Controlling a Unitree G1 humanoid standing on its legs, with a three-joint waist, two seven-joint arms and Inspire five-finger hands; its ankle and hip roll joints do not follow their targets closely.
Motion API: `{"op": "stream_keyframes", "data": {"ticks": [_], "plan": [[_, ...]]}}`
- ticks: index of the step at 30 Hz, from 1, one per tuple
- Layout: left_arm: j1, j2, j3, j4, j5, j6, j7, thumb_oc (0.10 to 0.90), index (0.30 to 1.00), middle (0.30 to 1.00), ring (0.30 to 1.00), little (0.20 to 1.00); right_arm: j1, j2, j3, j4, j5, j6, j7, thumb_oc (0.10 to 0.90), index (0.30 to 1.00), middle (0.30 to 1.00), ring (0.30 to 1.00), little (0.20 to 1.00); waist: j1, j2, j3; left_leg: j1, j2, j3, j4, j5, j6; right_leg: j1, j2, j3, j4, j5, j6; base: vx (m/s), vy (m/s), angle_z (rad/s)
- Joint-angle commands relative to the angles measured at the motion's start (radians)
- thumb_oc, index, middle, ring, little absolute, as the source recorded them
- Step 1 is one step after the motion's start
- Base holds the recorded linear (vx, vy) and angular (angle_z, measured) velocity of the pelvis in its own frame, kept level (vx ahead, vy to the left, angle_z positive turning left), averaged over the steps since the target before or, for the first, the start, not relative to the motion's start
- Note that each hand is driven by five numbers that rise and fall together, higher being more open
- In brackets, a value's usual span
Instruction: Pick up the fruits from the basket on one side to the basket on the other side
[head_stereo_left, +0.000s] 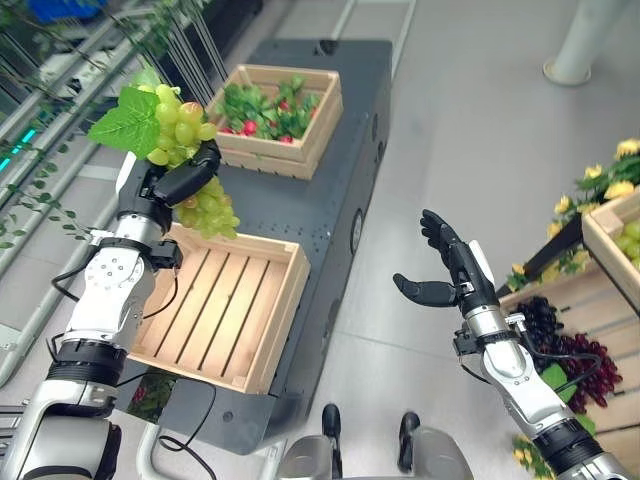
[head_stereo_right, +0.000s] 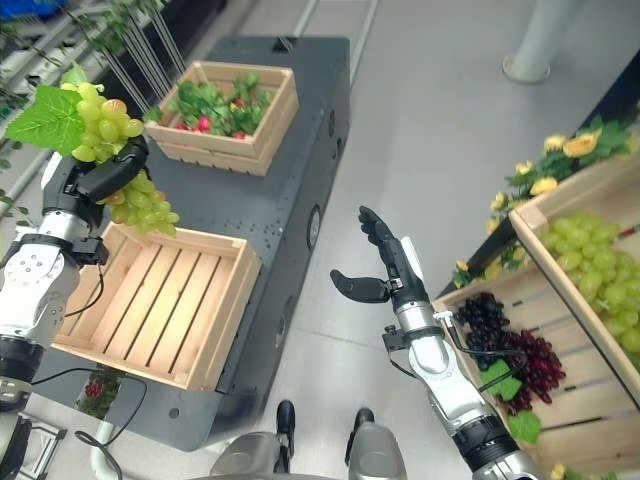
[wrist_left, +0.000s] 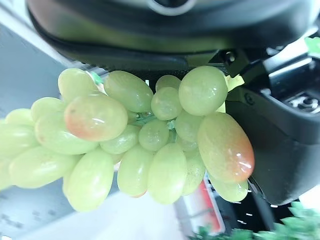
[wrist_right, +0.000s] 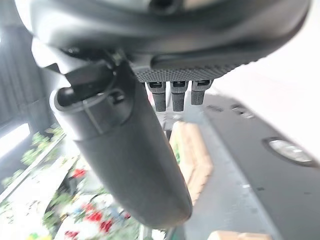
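My left hand (head_stereo_left: 172, 183) is shut on a bunch of green grapes (head_stereo_left: 185, 130) with a green leaf, held above the far left corner of an empty wooden crate (head_stereo_left: 222, 305). Up close, the grapes (wrist_left: 145, 135) hang against the hand's dark fingers. My right hand (head_stereo_left: 452, 268) hovers open over the floor, fingers straight and thumb out, holding nothing. To the right stand wooden crates with dark purple grapes (head_stereo_right: 510, 350) and green grapes (head_stereo_right: 600, 265).
Both crates on the left rest on a dark low cart (head_stereo_left: 320, 190); the far crate (head_stereo_left: 275, 115) holds leafy greens and red fruit. Yellow flowers (head_stereo_right: 555, 165) border the right crates. A white pillar base (head_stereo_left: 580, 60) stands at the far right, and leafy branches hang along the left.
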Motion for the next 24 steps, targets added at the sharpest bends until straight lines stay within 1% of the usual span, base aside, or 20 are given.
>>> {"op": "stream_keyframes", "data": {"ticks": [1, 2, 3, 5, 6, 7, 8, 9, 10, 11, 12, 13, 14, 15, 16, 17, 18, 20, 22, 24], "plan": [[-0.222, 0.042, -0.007, -0.042, -0.091, -0.042, -0.029, 0.400, 0.300, 0.300, 0.300, 0.300, -0.113, 0.013, 0.019, -0.094, 0.141, -0.003, 0.111, 0.800, 0.900, 0.900, 0.900, 0.900, 0.006, -0.037, -0.123, 0.038, -0.083, -0.017, -0.021, -0.061, 0.019, 0.119, -0.031, 0.036, -0.220, 0.121, 0.009, -0.02, -0.082, 0.00], [-0.259, 0.035, -0.033, -0.036, -0.102, -0.039, -0.043, 0.400, 0.300, 0.300, 0.300, 0.300, -0.153, 0.014, 0.027, -0.105, 0.183, 0.029, 0.131, 0.800, 0.900, 0.900, 0.900, 0.900, 0.008, -0.038, -0.136, 0.043, -0.082, -0.018, -0.043, -0.051, 0.016, 0.125, -0.029, 0.030, -0.243, 0.134, 0.013, -0.02, -0.072, 0.02], [-0.262, 0.036, -0.034, -0.035, -0.102, -0.039, -0.043, 0.400, 0.300, 0.300, 0.300, 0.300, -0.154, 0.014, 0.026, -0.105, 0.183, 0.029, 0.131, 0.800, 0.900, 0.900, 0.900, 0.900, 0.008, -0.039, -0.136, 0.045, -0.082, -0.018, -0.045, -0.049, 0.015, 0.126, -0.029, 0.030, -0.246, 0.136, 0.013, -0.02, -0.071, 0.01], [-0.331, 0.020, -0.082, -0.014, -0.112, -0.053, -0.080, 0.400, 0.300, 0.300, 0.300, 0.300, -0.224, 0.020, 0.041, -0.107, 0.212, 0.065, 0.153, 0.800, 0.900, 0.900, 0.900, 0.900, 0.009, -0.040, -0.155, 0.050, -0.079, -0.017, -0.075, -0.036, 0.011, 0.135, -0.026, 0.022, -0.275, 0.152, 0.017, -0.03, -0.069, 0.04], [-0.344, 0.016, -0.091, -0.010, -0.108, -0.054, -0.084, 0.400, 0.300, 0.300, 0.300, 0.300, -0.238, 0.022, 0.045, -0.107, 0.219, 0.074, 0.155, 0.800, 0.900, 0.900, 0.900, 0.900, 0.009, -0.040, -0.158, 0.047, -0.079, -0.018, -0.075, -0.035, 0.011, 0.136, -0.025, 0.020, -0.277, 0.153, 0.017, -0.04, -0.077, 0.03], [-0.380, 0.008, -0.118, 0.003, -0.103, -0.057, -0.100, 0.400, 0.300, 0.300, 0.300, 0.300, -0.273, 0.029, 0.054, -0.104, 0.235, 0.098, 0.161, 0.800, 0.900, 0.900, 0.900, 0.900, 0.009, -0.039, -0.166, 0.041, -0.079, -0.022, -0.075, -0.034, 0.010, 0.136, -0.023, 0.016, -0.279, 0.154, 0.018, -0.04, -0.076, 0.01], [-0.413, 0.003, -0.144, 0.018, -0.114, -0.058, -0.115, 0.400, 0.300, 0.300, 0.300, 0.300, -0.299, 0.031, 0.061, -0.101, 0.259, 0.109, 0.162, 0.800, 0.900, 0.900, 0.900, 0.900, 0.009, -0.041, -0.171, 0.036, -0.080, -0.028, -0.075, -0.033, 0.009, 0.135, -0.021, 0.014, -0.279, 0.153, 0.018, -0.05, -0.109, 0.00], [-0.459, -0.013, -0.177, 0.045, -0.120, -0.062, -0.132, 0.400, 0.300, 0.300, 0.300, 0.300, -0.340, 0.038, 0.073, -0.097, 0.304, 0.137, 0.162, 0.800, 0.900, 0.900, 0.900, 0.900, 0.007, -0.042, -0.183, 0.033, -0.079, -0.034, -0.075, -0.032, 0.007, 0.134, -0.018, 0.013, -0.279, 0.151, 0.017, -0.04, -0.095, 0.01], [-0.487, -0.022, -0.198, 0.060, -0.127, -0.061, -0.138, 0.400, 0.300, 0.300, 0.300, 0.300, -0.363, 0.048, 0.079, -0.091, 0.336, 0.151, 0.157, 0.800, 0.900, 0.900, 0.900, 0.900, 0.006, -0.044, -0.189, 0.033, -0.078, -0.032, -0.075, -0.032, 0.007, 0.133, -0.018, 0.013, -0.279, 0.150, 0.016, -0.02, -0.067, 0.02], [-0.492, -0.023, -0.201, 0.063, -0.129, -0.061, -0.139, 0.400, 0.300, 0.300, 0.300, 0.300, -0.366, 0.049, 0.080, -0.089, 0.341, 0.152, 0.157, 0.800, 0.900, 0.900, 0.900, 0.900, 0.006, -0.044, -0.190, 0.033, -0.078, -0.031, -0.075, -0.032, 0.007, 0.133, -0.018, 0.014, -0.279, 0.150, 0.015, -0.02, -0.053, 0.01], [-0.519, -0.038, -0.225, 0.079, -0.133, -0.070, -0.137, 0.400, 0.300, 0.300, 0.300, 0.300, -0.391, 0.073, 0.082, -0.081, 0.406, 0.169, 0.172, 0.800, 0.900, 0.900, 0.900, 0.900, 0.003, -0.044, -0.199, 0.036, -0.074, -0.023, -0.075, -0.033, 0.008, 0.132, -0.017, 0.015, -0.279, 0.149, 0.014, -0.02, -0.041, 0.00], [-0.524, -0.040, -0.230, 0.082, -0.135, -0.072, -0.136, 0.400, 0.300, 0.300, 0.300, 0.300, -0.395, 0.079, 0.082, -0.079, 0.418, 0.172, 0.178, 0.800, 0.900, 0.900, 0.900, 0.900, 0.003, -0.044, -0.200, 0.036, -0.073, -0.021, -0.075, -0.033, 0.007, 0.133, -0.017, 0.015, -0.279, 0.149, 0.013, -0.02, -0.058, -0.02], [-0.542, -0.060, -0.242, 0.097, -0.121, -0.075, -0.128, 0.400, 0.300, 0.300, 0.300, 0.300, -0.419, 0.110, 0.089, -0.072, 0.470, 0.195, 0.190, 0.800, 0.900, 0.900, 0.900, 0.900, 0.000, -0.043, -0.206, 0.040, -0.071, -0.013, -0.075, -0.036, 0.007, 0.134, -0.017, 0.018, -0.279, 0.146, 0.010, 0.00, 0.000, 0.00], [-0.544, -0.062, -0.244, 0.098, -0.120, -0.075, -0.126, 0.400, 0.300, 0.300, 0.300, 0.300, -0.422, 0.113, 0.090, -0.071, 0.477, 0.198, 0.191, 0.800, 0.900, 0.900, 0.900, 0.900, 0.000, -0.043, -0.206, 0.041, -0.070, -0.012, -0.075, -0.036, 0.007, 0.134, -0.017, 0.019, -0.279, 0.146, 0.010, -0.01, -0.038, -0.04], [-0.559, -0.077, -0.255, 0.111, -0.112, -0.075, -0.117, 0.400, 0.300, 0.300, 0.300, 0.300, -0.438, 0.137, 0.096, -0.063, 0.513, 0.218, 0.200, 0.800, 0.900, 0.900, 0.900, 0.900, -0.001, -0.043, -0.209, 0.043, -0.070, -0.010, -0.075, -0.037, 0.007, 0.136, -0.016, 0.021, -0.279, 0.145, 0.009, -0.01, -0.041, -0.05], [-0.579, -0.103, -0.270, 0.132, -0.126, -0.078, -0.116, 0.400, 0.300, 0.300, 0.300, 0.300, -0.458, 0.164, 0.101, -0.057, 0.560, 0.252, 0.205, 0.800, 0.900, 0.900, 0.900, 0.900, -0.004, -0.043, -0.216, 0.045, -0.069, -0.009, -0.075, -0.039, 0.007, 0.138, -0.015, 0.023, -0.279, 0.144, 0.009, -0.01, -0.041, -0.04], [-0.582, -0.106, -0.271, 0.135, -0.128, -0.079, -0.117, 0.400, 0.300, 0.300, 0.300, 0.300, -0.460, 0.166, 0.101, -0.057, 0.565, 0.256, 0.205, 0.800, 0.900, 0.900, 0.900, 0.900, -0.004, -0.044, -0.216, 0.045, -0.069, -0.009, -0.075, -0.039, 0.007, 0.139, -0.015, 0.023, -0.279, 0.143, 0.009, -0.01, -0.039, -0.03], [-0.605, -0.138, -0.288, 0.158, -0.140, -0.083, -0.117, 0.400, 0.300, 0.300, 0.300, 0.300, -0.482, 0.191, 0.110, -0.039, 0.583, 0.271, 0.202, 0.800, 0.900, 0.900, 0.900, 0.900, -0.007, -0.044, -0.222, 0.048, -0.067, -0.006, -0.075, -0.039, 0.007, 0.141, -0.012, 0.024, -0.279, 0.141, 0.006, 0.00, -0.019, 0.00], [-0.615, -0.177, -0.295, 0.169, -0.149, -0.089, -0.114, 0.400, 0.300, 0.300, 0.300, 0.300, -0.513, 0.219, 0.113, -0.017, 0.633, 0.297, 0.193, 0.800, 0.900, 0.900, 0.900, 0.900, -0.010, -0.044, -0.228, 0.052, -0.063, -0.003, -0.075, -0.041, 0.005, 0.145, -0.010, 0.026, -0.279, 0.139, 0.003, 0.00, -0.016, 0.00], [-0.619, -0.202, -0.300, 0.174, -0.148, -0.091, -0.108, 0.400, 0.300, 0.300, 0.300, 0.300, -0.533, 0.243, 0.114, -0.006, 0.647, 0.325, 0.173, 0.800, 0.900, 0.900, 0.900, 0.900, -0.013, -0.043, -0.232, 0.055, -0.061, 0.000, -0.075, -0.043, 0.004, 0.147, -0.009, 0.029, -0.279, 0.138, 0.001, 0.00, 0.000, 0.00]]}}
